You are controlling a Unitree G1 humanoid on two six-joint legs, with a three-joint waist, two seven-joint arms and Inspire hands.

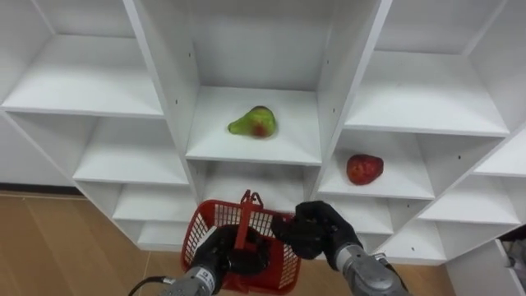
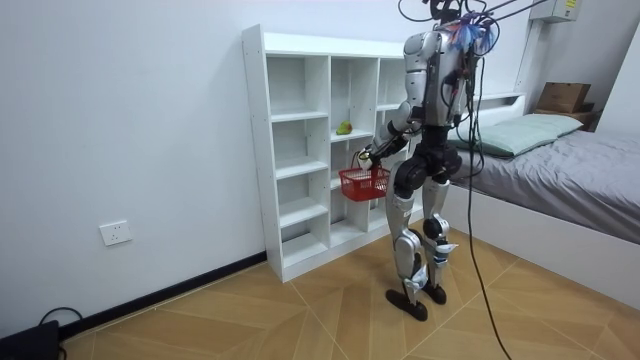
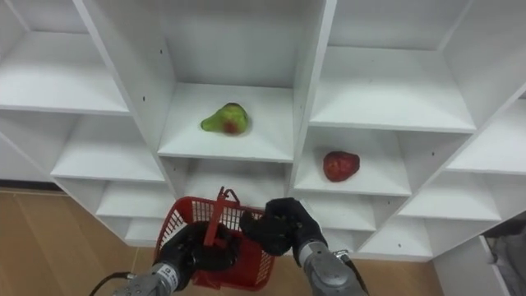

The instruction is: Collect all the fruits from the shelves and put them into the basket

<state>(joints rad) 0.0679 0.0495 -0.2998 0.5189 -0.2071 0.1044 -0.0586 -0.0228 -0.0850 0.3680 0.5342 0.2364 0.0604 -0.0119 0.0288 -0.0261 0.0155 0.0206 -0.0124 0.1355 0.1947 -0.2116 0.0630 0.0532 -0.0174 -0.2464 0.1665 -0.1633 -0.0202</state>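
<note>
We're standing right at the closet (image 1: 168, 78), w/ the basket (image 1: 207, 224) held low at 6 o'clock in the head view. The left robot hand (image 1: 220, 256) is curled round the basket's handle (image 1: 246, 215), gripping that & nothing else. The right robot hand (image 1: 316, 230) sits at the basket's 3 o'clock, just beside the rim. Its fingers are curled in & we see nothing in them. Both hands block the basket's inside, so we can't tell if any fruit lies in it.

The green fruit (image 1: 253, 122), w/ a red blush, lies on the middle shelf at 12 o'clock from the basket. The red fruit (image 1: 364, 168) is one compartment over & a shelf lower, approx 2 o'clock. Both lie loose on bare shelf, apart from the walls.

What could go wrong, as we judge it:
- The right robot hand has to spread before it reaches. If it goes in curled it'd prob knock a fruit to the back or roll it off the shelf's front edge, since both are rounded & nothing stops them.
- The uprights stand close on each side of the compartments, so an off-line reach could clip one w/ the wrist.
- The basket hangs from its handle & can swing. If we lean in, it may hit a lower shelf.
- A fruit let go too high above the basket could miss it or bounce out
</note>
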